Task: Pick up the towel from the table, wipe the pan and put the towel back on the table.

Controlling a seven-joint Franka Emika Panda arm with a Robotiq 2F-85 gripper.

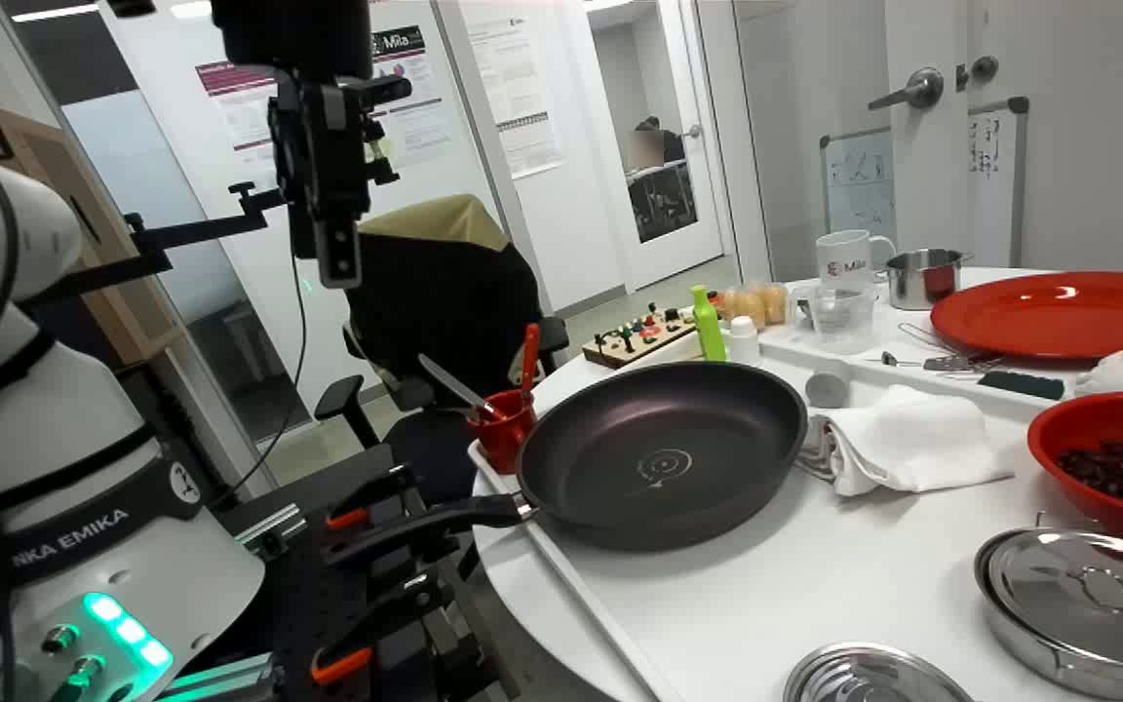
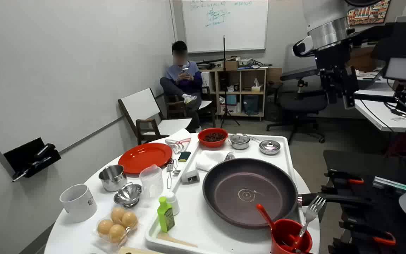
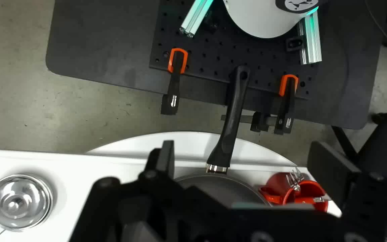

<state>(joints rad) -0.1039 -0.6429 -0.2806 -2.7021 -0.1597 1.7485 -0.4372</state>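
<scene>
gripper (image 1: 324, 265) hangs empty, jaws wide apart; in an exterior view the pan (image 1: 659, 439) sits at its four o'clock, then the white towel (image 1: 912, 444), probably yours, bunched just beside the pan's three o'clock; you'd likely cross the pan.

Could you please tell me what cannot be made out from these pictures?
Pan: largely hidden behind the pincer in the wrist view.
Red cup: base cut off by the lower edge in an exterior view.
Green bottle: label too small to read in an exterior view.
</scene>
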